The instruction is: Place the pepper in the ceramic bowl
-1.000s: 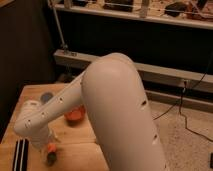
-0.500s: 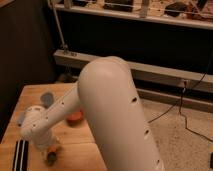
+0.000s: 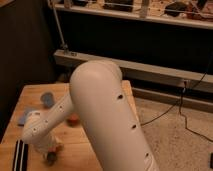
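1. Low over the near left part of the wooden table (image 3: 107, 92), the gripper (image 3: 50, 157) hangs dark and small at the end of the white arm (image 3: 100, 100).
2. From the frame's 5 o'clock corner the thick upper arm rises to a rounded elbow near the middle. The slimmer forearm then slopes down toward 8 o'clock, and the wrist bends back under it so the gripper points down at the tabletop.
3. I cannot tell whether the gripper is spread or closed.
4. A bit of orange, apparently the pepper (image 3: 54, 149), shows right at the gripper. Whether it is held or lying on the wood cannot be made out.
5. The ceramic bowl (image 3: 74, 119) sits at about 1 o'clock from the gripper, with its right side hidden behind the upper arm.
6. A blue-grey cup (image 3: 47, 98) stands at 10 o'clock from the bowl, apart from it.
7. A black-and-white striped strip (image 3: 20, 156) lies at 9 o'clock from the gripper, near the table's left edge.
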`<control>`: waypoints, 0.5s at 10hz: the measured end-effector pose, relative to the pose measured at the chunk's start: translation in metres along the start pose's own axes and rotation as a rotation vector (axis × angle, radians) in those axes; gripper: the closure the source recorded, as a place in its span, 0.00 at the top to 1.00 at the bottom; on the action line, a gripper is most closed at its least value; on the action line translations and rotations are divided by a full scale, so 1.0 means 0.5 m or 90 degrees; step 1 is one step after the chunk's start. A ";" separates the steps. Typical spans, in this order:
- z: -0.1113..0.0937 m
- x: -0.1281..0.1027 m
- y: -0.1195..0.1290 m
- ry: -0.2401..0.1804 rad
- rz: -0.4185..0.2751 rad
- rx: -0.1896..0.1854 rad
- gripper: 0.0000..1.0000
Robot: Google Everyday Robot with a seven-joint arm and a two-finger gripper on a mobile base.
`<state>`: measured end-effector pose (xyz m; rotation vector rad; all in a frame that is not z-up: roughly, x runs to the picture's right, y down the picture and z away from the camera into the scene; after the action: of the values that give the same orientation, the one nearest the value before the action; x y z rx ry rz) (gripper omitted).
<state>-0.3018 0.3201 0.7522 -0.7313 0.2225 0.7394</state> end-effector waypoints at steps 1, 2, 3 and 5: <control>-0.007 -0.016 -0.006 -0.017 -0.010 0.021 0.32; -0.020 -0.033 -0.004 -0.037 -0.023 0.040 0.22; -0.040 -0.042 -0.003 -0.051 -0.032 0.060 0.09; -0.057 -0.040 0.002 -0.056 -0.042 0.076 0.00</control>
<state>-0.3151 0.2907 0.7392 -0.5887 0.1597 0.6882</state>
